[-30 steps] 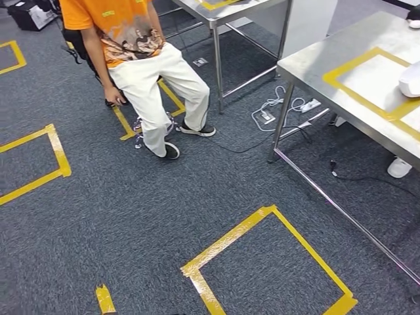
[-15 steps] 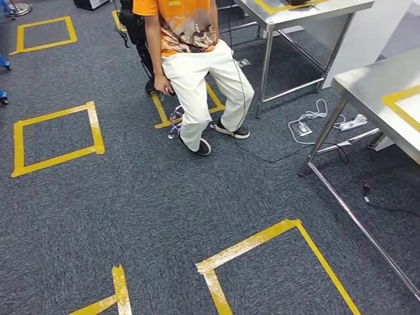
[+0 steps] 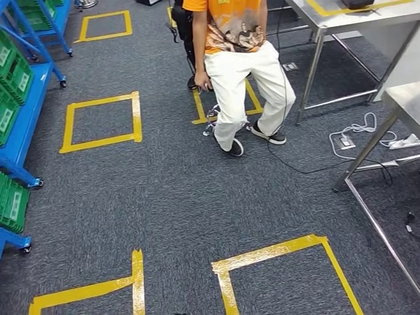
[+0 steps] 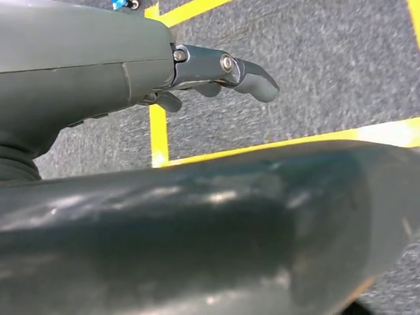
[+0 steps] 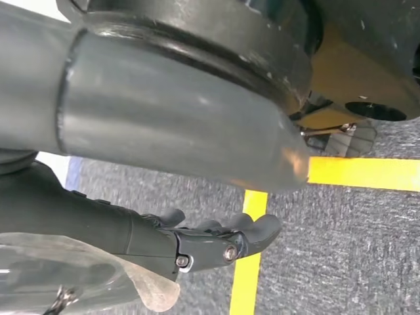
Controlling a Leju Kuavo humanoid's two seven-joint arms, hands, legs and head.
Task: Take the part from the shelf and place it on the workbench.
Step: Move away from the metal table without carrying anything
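Note:
A blue shelf (image 3: 25,125) on castors stands at the left edge of the head view, holding green bins (image 3: 12,72) whose contents I cannot make out. A corner of the steel workbench (image 3: 403,98) shows at the right edge. My left hand (image 4: 218,69) hangs over the grey carpet with its fingers stretched out and nothing in them. My right hand (image 5: 208,239) also hangs above the carpet, fingers extended and apart, holding nothing.
A person in an orange shirt (image 3: 237,39) sits on a chair straight ahead. A second steel table (image 3: 356,16) stands at the back right, with cables and a power strip (image 3: 356,131) on the floor beside it. Yellow tape squares (image 3: 102,121) mark the carpet.
The camera has swung to the left: the whole scene slid right, the workbench moved to the right edge and the blue shelf came into view.

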